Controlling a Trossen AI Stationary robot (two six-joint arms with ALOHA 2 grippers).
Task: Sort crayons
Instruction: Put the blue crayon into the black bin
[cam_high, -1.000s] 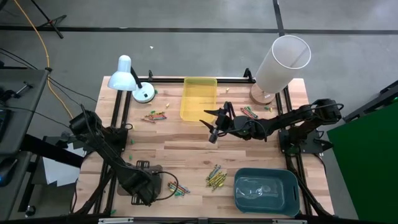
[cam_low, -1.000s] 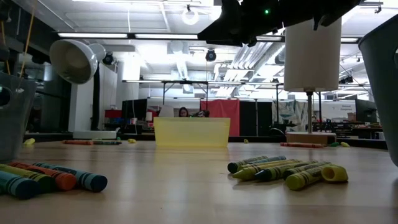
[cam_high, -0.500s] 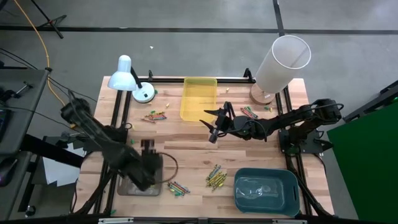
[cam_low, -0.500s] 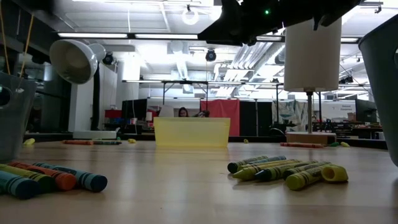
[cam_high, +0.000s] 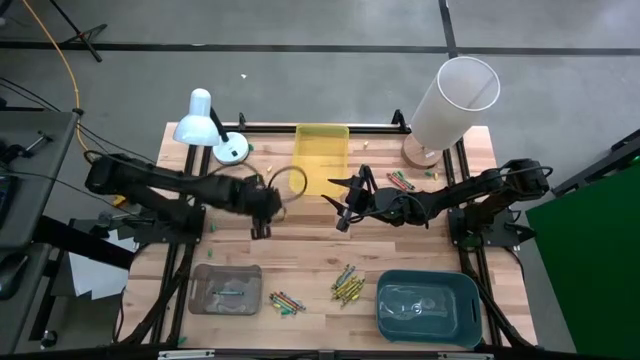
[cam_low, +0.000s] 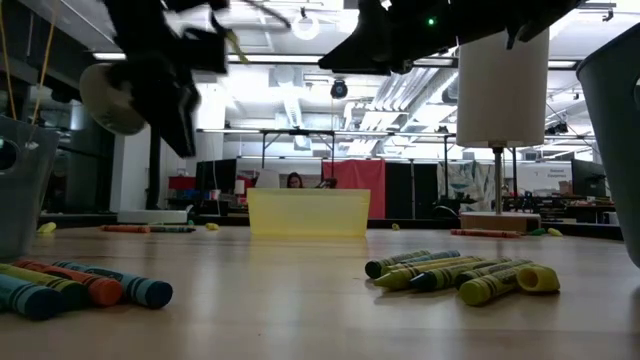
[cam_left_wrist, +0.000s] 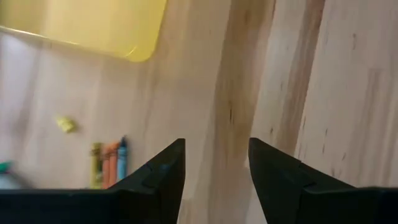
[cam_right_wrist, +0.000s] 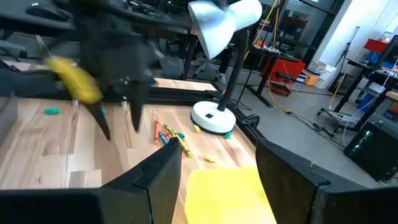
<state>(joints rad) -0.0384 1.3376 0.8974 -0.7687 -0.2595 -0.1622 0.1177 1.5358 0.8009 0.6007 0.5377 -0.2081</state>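
We take the translucent yellow plastic tray at the far middle of the wooden table as our landmark. Our left gripper hangs above bare wood just off the tray's near left corner, its jaws partly open with nothing between them, as the left wrist view shows. The nearest crayons to it are the small cluster of thin wax crayons lying left of the tray, beside the base of the white desk lamp; in the left wrist view this cluster sits ahead of the jaws and off to one side, the sticks lying side by side with their long axes roughly parallel. We judge the left arm to be the nearer one for that cluster. Our right gripper waits just off the tray's near right corner, jaws likewise apart and empty. Other crayons lie well apart from the tray toward the near edge: a yellow-olive heap of crayons beside the teal plastic bin, and a mixed-colour group of crayons beside the grey plastic tray. A few more crayons lie right of the yellow tray.
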